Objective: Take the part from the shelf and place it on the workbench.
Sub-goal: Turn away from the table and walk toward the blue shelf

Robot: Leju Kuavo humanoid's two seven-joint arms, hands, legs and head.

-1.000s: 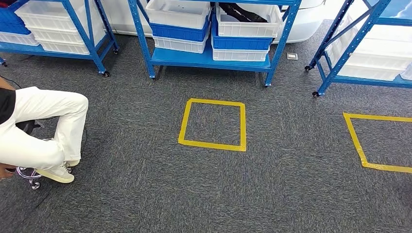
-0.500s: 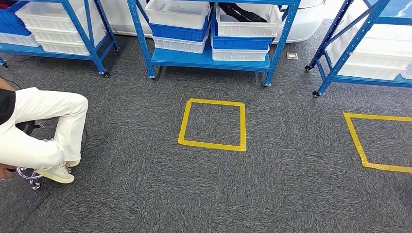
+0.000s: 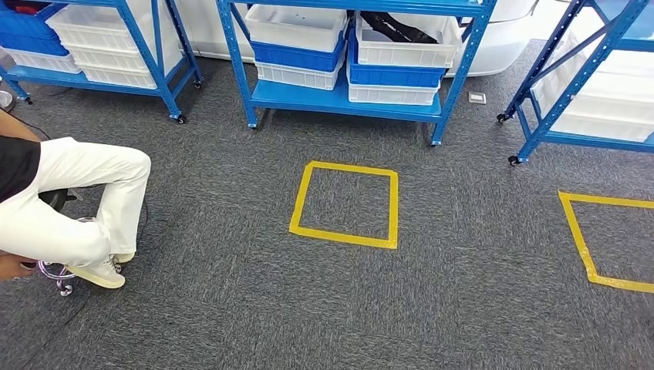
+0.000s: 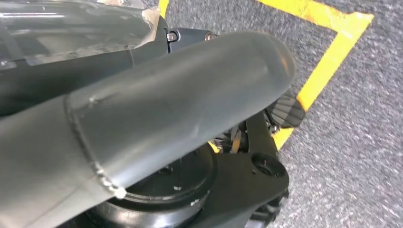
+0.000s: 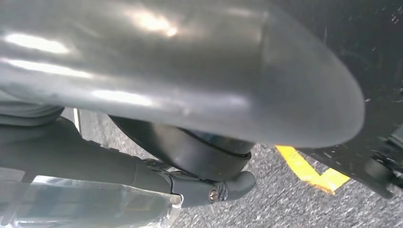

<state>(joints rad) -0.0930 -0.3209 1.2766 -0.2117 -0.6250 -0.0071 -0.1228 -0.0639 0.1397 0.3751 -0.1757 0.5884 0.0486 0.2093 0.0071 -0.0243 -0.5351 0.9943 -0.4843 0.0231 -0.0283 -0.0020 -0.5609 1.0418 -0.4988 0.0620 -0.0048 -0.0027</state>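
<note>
Both arms hang at the robot's sides with their wrist cameras looking down at the grey carpet. In the left wrist view the left hand (image 4: 180,95) shows as a thick, smooth grey thumb slanting across the picture above a strip of yellow tape (image 4: 328,61) on the floor. Its other fingers cannot be made out, so I cannot tell whether it is spread or clenched. The right hand (image 5: 214,80) shows the same way in the right wrist view, a broad glossy grey thumb above the carpet. Whether that hand is released or curled in cannot be told either. From the head view, the blue shelf (image 3: 339,100) stands straight ahead across the floor, carrying stacked white and blue bins. A dark object (image 3: 397,27) lies in the upper white bin (image 3: 405,52) on the shelf's right side. It may be the part, but it is too small to tell. A yellow taped square (image 3: 345,235) marks the carpet in front of the shelf. A seated person (image 3: 69,200) in white trousers is at the left.
</note>
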